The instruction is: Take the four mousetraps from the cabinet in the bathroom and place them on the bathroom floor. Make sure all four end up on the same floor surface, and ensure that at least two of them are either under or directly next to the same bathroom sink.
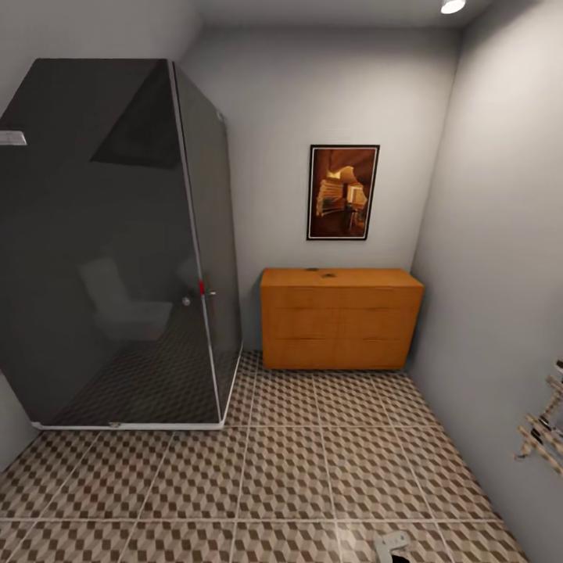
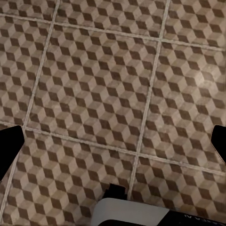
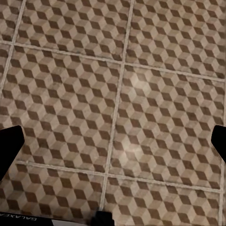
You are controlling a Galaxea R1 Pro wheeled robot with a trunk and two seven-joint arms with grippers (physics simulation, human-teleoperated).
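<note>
cabinet [image 1: 338,319] vs back wall, well ahead, drawers shut | small dark item on top, maybe a trap, can't tell | both grippers: fingers wide apart, nothing held, over bathroom floor [image 1: 313,461] | risk: base clips shower glass [image 1: 207,258] on approach; reach falls short if parked too early

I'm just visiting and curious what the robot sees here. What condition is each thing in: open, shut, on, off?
cabinet: all drawers shut, small items on top, too small to identify.
shower door: shut.
ceiling light: on.
left gripper: open, above the bathroom floor.
right gripper: open, above the floor.
</note>
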